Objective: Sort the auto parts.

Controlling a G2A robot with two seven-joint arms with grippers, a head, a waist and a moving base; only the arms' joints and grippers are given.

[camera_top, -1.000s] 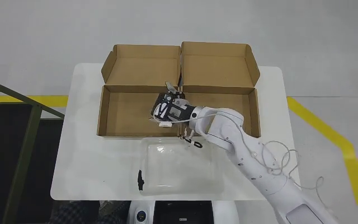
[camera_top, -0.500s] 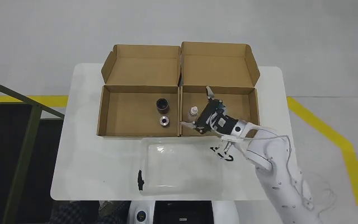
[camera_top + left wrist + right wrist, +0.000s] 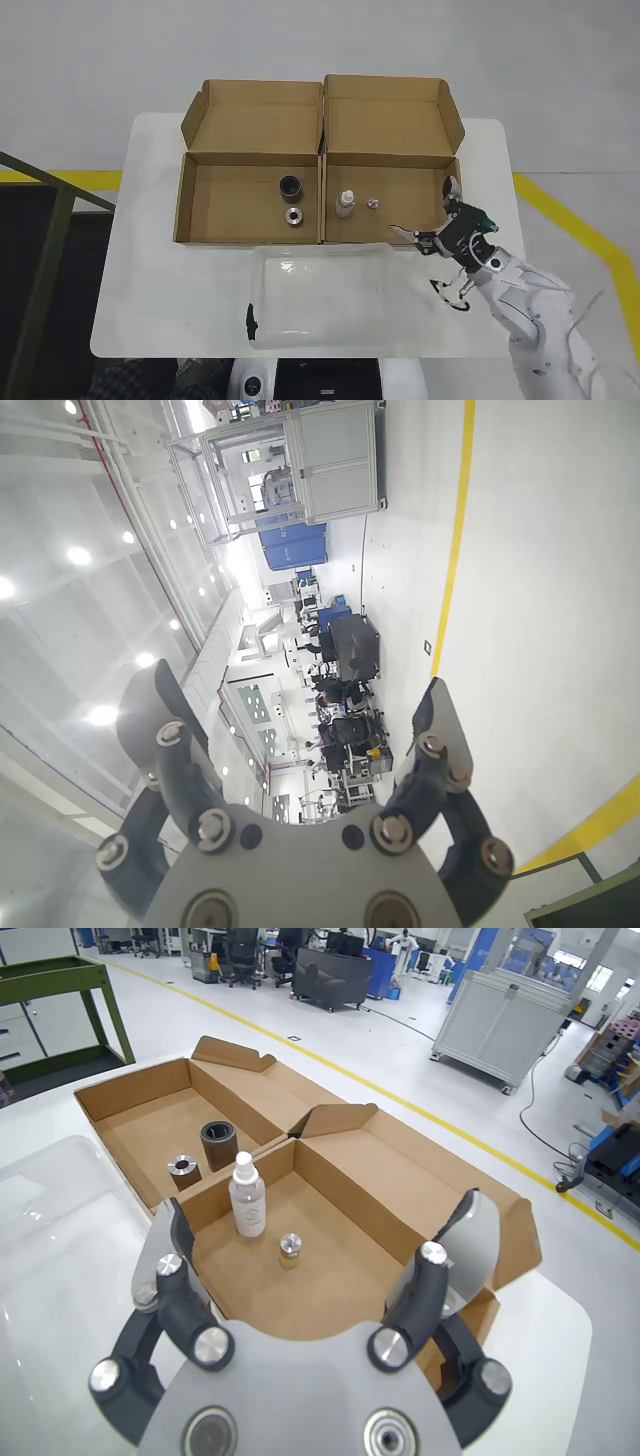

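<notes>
**Right gripper** (image 3: 425,208): a second ago it sat over the left brown cardboard box (image 3: 225,200) at frame centre. Half a second ago it was over the right brown cardboard box (image 3: 390,130). It now stands at that box's right end, right of centre in the top view. Its fingers are spread and carry nothing.

**Left gripper** (image 3: 300,710): likewise spread and empty, facing the hall.

**Contents now uncovered, all upright:**
- Left box: a black cylindrical sleeve (image 3: 291,186) and a short silver metal bushing (image 3: 292,215).
- Right box: a clear spray bottle with white nozzle (image 3: 345,204) and a small silver-capped yellowish fitting (image 3: 372,203), near each other.

**Judgement:** a placement looks finished and the arm is clearing off. A small black part (image 3: 250,322) lies at the lower left edge of the clear plastic tray (image 3: 330,300). I cannot tell whether it is inside the tray. I do not take it as the next pick.
</notes>
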